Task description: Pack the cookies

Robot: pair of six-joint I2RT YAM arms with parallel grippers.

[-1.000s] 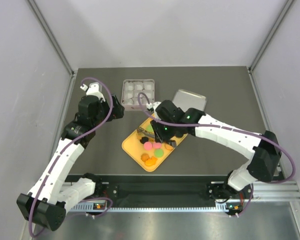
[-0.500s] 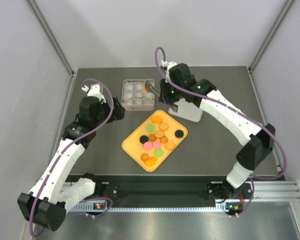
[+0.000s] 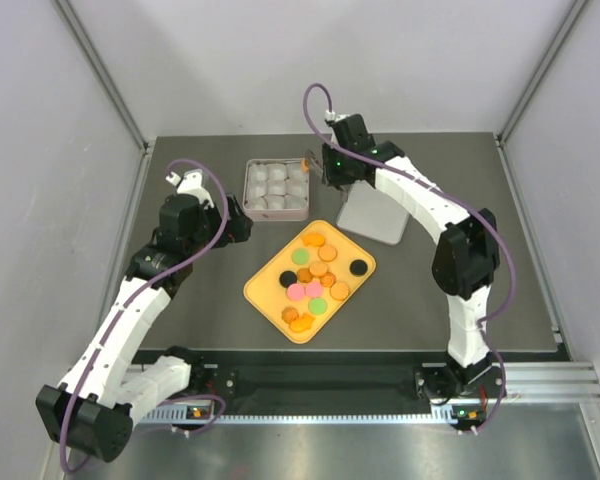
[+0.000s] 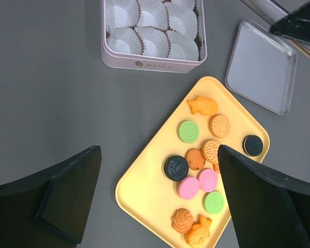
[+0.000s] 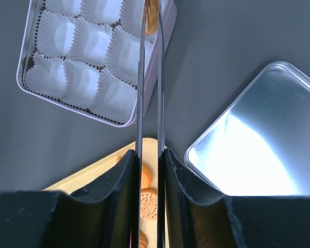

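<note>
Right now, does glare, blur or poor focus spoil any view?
Right wrist: glare whitens the silver rectangular tin lid; the right gripper, pinching an orange cookie, is dark and soft near the lens. Left wrist: the mixed cookies on the yellow plastic tray are sharp; the left gripper shows only featureless black fingers. Top external: even light, faint shadows.

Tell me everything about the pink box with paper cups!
The tin is pale pink, metal-looking, round-cornered, open, and packed with empty-looking white pleated paper cups. It sits flat on the dark table, beyond the yellow tray, its lid lying alongside. The right gripper holds an orange cookie over its edge.
</note>
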